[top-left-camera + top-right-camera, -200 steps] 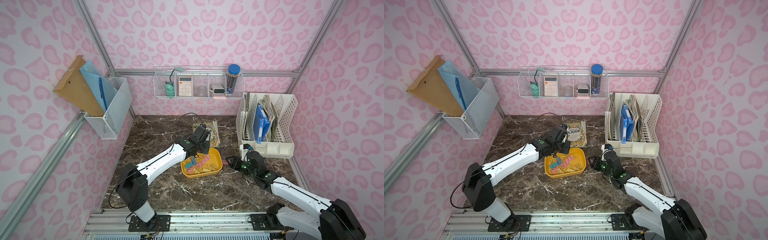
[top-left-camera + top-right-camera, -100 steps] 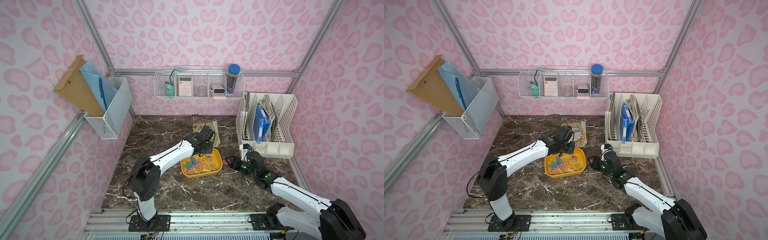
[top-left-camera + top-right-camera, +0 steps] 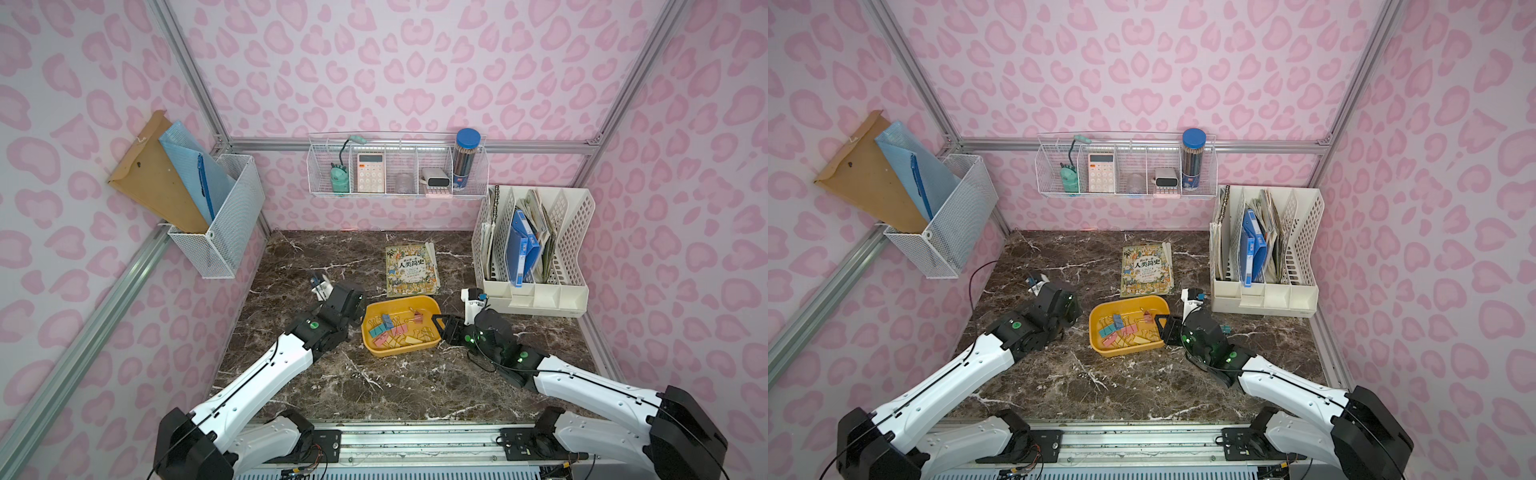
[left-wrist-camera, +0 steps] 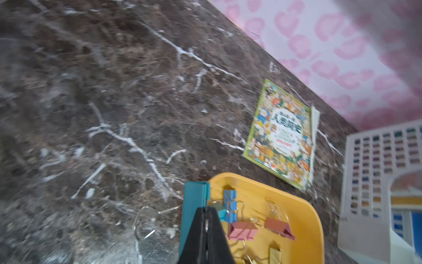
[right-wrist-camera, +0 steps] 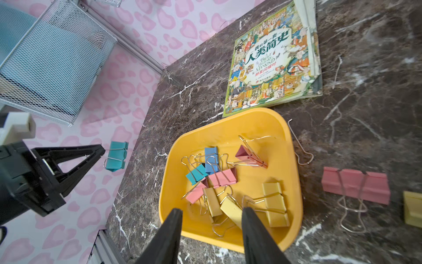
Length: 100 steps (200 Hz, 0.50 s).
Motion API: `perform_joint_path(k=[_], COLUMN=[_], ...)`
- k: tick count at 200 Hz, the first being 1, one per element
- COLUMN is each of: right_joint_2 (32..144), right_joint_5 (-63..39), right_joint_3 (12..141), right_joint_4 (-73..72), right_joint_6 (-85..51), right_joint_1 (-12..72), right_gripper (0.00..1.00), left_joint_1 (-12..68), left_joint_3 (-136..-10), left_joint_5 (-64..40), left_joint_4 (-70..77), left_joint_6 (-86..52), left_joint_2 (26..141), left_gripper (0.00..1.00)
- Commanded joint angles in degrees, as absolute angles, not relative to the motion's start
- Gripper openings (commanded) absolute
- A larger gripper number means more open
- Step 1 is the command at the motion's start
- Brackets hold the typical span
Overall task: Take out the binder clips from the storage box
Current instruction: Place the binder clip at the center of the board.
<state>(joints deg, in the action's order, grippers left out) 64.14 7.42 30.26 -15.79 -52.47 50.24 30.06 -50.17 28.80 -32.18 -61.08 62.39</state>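
Note:
The yellow storage box (image 3: 428,305) (image 3: 1129,300) sits mid-table with several pastel binder clips (image 3: 399,330) (image 5: 222,178) inside. My left gripper (image 4: 206,209) (image 5: 100,149) hangs just outside the box's left rim (image 4: 315,219), shut on the wire handle of a teal binder clip (image 4: 194,205) (image 5: 116,158). In both top views the left wrist hides those jaws. My right gripper (image 3: 436,322) (image 3: 1160,326) (image 5: 212,211) is open and empty at the box's right rim (image 5: 294,182), above yellow clips.
A pink clip (image 5: 355,185), a yellow clip (image 5: 413,212) and a loose wire handle (image 5: 299,148) lie on the marble right of the box. A picture book (image 3: 411,270) lies behind it. A white file organizer (image 3: 536,249) stands back right; wire baskets (image 3: 395,170) (image 3: 220,224) hang on the walls.
My left arm has swung from the box's far edge to its left side, carrying the teal clip. The right arm has stayed at the box's right rim.

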Motion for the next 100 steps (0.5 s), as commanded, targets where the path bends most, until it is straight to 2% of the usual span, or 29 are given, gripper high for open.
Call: perform_joint_path(k=[1,22,65,100], right_joint_2=[64.99,65.93,67.97,69.46], right_joint_5=[18.33,21.72,21.41,19.47], right_joint_3=[30.85,30.94,32.3,32.47], right_joint_4=[-19.02,-19.6,-17.78,-18.65], right_joint_6=[-53.93,-55.51,-56.29,-56.29], right_joint_1=[53.7,55.61,55.63,55.55], right_gripper=[0.46,0.46,0.47,0.47], left_joint_1=[27.19,24.0,19.98,16.0], left_joint_3=[-46.08,-42.81,-40.7,-38.65], left_joint_5=[34.58,33.76,31.33,25.99], left_joint_4=[-38.15,-40.41,-40.16,-31.73], left_joint_6=[-74.48,-80.92,-87.95,-87.32], left_joint_2=[60.51,60.13,63.06,68.06], left_gripper=[0.0,0.0,0.0,0.0])
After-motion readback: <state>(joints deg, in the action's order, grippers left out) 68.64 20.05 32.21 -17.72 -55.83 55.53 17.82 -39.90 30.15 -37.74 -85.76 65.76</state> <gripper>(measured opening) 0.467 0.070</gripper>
